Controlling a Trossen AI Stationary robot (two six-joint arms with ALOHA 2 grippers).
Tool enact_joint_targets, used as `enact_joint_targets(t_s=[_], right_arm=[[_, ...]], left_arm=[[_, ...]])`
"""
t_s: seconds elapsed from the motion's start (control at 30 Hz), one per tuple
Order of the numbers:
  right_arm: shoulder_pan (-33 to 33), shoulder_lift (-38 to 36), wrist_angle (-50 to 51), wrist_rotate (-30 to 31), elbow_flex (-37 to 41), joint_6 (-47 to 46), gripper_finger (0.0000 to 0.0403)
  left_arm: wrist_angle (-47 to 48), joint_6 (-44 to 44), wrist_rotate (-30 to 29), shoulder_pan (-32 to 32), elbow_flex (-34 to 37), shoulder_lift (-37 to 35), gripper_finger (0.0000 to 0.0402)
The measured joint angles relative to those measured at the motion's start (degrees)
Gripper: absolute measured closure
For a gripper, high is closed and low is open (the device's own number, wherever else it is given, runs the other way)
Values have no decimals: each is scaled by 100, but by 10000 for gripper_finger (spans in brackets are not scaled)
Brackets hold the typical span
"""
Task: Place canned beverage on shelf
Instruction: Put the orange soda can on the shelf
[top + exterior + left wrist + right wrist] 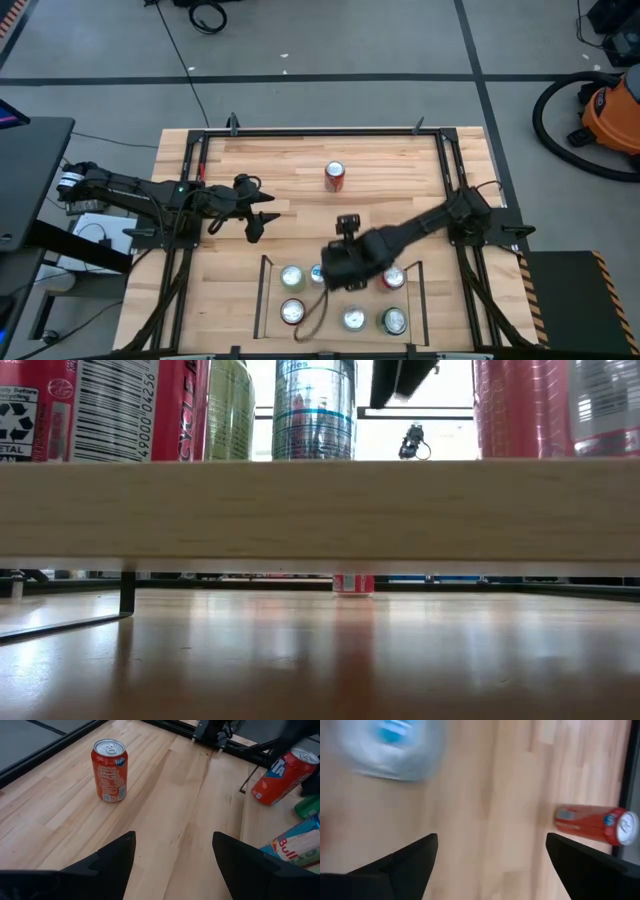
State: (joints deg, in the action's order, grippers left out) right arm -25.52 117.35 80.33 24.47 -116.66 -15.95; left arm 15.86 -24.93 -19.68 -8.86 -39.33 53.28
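The right gripper (pixel 338 272) hangs over the back edge of the shelf (pixel 268 300), its fingers (pixel 405 862) spread wide with nothing between them; in its wrist view a blurred blue-and-silver can (pixel 392 750) shows just beyond. The left gripper (pixel 262 214) waits over bare wood at the table's left, its fingers (pixel 112 860) also spread wide and empty. On the shelf's light wood floor stand several cans: a pale one (pixel 291 276), a silver-topped one (pixel 292 312), three more (pixel 354 320) (pixel 395 321) along the front, and a red can (pixel 393 279) beside the right arm. An orange can (pixel 334 176) stands upright and alone on the light wood table (pixel 400 180), well apart from the shelf, towards the far rail. Beyond the table lie a grey floor with dark seams, black cables (pixel 208 15) and an orange vacuum cleaner (pixel 612 115).
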Motion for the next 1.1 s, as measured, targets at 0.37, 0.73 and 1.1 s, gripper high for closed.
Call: enact_joint_targets(t_s=[0.37,0.73,1.1], right_arm=[[1225,-1653,-2436,10,2808,779,45],[2822,-2374,-4028,-308,4198,848,38],[3764,-2276,-4959,-713,4201,1331,5]], left_arm=[[-7,4,2,-95,0,0,127],[-11,480,2,-103,0,1,127],[-13,1381,0,90,0,2,127]])
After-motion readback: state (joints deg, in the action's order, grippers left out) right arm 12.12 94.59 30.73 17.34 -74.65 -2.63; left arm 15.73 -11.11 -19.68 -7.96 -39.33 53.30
